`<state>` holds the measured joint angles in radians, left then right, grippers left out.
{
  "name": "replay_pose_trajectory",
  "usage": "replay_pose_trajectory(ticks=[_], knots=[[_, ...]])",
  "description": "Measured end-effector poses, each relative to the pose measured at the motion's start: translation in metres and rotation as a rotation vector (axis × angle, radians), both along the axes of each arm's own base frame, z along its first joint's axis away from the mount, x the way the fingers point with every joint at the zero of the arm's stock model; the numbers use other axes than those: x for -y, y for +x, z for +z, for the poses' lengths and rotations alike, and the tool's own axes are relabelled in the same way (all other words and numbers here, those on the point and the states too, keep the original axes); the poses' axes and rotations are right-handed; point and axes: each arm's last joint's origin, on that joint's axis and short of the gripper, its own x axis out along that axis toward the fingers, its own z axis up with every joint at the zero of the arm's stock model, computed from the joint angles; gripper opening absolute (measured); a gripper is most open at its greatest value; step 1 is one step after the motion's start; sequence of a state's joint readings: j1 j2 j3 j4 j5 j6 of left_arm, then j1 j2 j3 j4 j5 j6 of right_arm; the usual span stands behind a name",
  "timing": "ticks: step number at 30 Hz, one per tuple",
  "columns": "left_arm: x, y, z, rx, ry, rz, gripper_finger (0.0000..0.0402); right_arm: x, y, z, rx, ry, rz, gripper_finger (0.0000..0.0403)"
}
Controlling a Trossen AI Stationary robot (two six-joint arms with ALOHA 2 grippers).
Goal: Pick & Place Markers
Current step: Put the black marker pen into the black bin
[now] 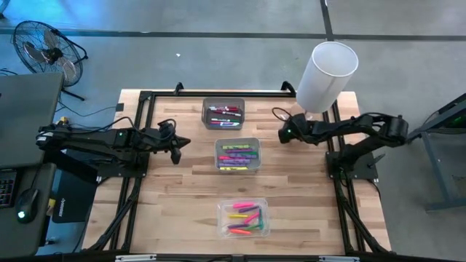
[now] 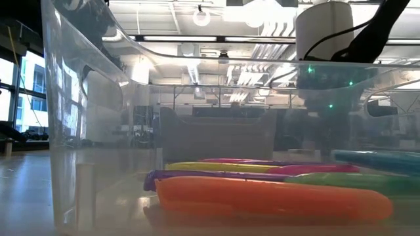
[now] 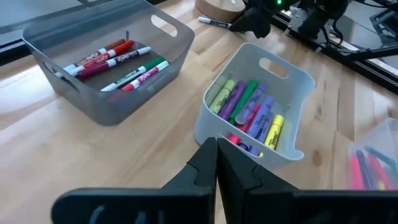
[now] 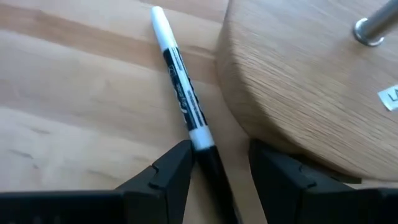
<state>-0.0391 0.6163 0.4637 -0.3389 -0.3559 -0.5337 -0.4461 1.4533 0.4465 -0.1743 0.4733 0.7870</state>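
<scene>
Three rectangular bins (image 1: 238,154) hold coloured markers (image 3: 249,112). My right gripper (image 4: 214,163) straddles a black-and-white marker (image 4: 180,93), fingers apart; my left gripper (image 3: 216,163) is closed, empty.

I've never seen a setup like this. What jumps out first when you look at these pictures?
Three bins of bright markers lie in a row down the middle of the wooden table: a dark grey bin farthest back, a pale bin in the centre, and a clear bin nearest the front. A tall white cylinder rises at the back right corner. Beside its round wooden base, the right tool straddles a lone black-and-white marker, fingers apart.
</scene>
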Motion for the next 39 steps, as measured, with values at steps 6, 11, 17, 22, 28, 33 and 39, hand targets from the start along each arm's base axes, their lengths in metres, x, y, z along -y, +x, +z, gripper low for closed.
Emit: replay_pose_trajectory(ticks=[6, 11, 17, 22, 28, 33, 39], knots=[[0.000, 0.000, 0.000, 0.000, 0.007, 0.015, 0.0005, 0.000, 0.001, -0.001, 0.000, 0.023, 0.030, 0.0126], [0.000, 0.000, 0.000, 0.001, 0.007, 0.015, 0.0005, -0.004, 0.002, -0.002, 0.026, 0.081, 0.040, 0.0042], [0.000, 0.000, 0.000, 0.000, 0.005, 0.009, 0.0005, -0.022, 0.007, 0.001, 0.076, 0.121, 0.029, 0.0029], [0.001, 0.000, -0.001, -0.005, -0.018, -0.037, 0.0005, -0.048, 0.006, 0.013, 0.143, 0.175, 0.054, 0.0026], [0.003, 0.000, -0.002, -0.020, -0.040, -0.083, 0.0005, -0.082, 0.002, 0.035, 0.264, 0.217, 0.125, 0.0026], [0.003, -0.001, -0.003, -0.035, -0.040, -0.085, 0.0005, -0.105, 0.009, 0.058, 0.305, 0.155, 0.213, 0.0026], [0.002, -0.001, -0.003, -0.034, -0.038, -0.082, 0.0005, -0.119, 0.043, 0.110, 0.291, -0.013, 0.390, 0.0026]])
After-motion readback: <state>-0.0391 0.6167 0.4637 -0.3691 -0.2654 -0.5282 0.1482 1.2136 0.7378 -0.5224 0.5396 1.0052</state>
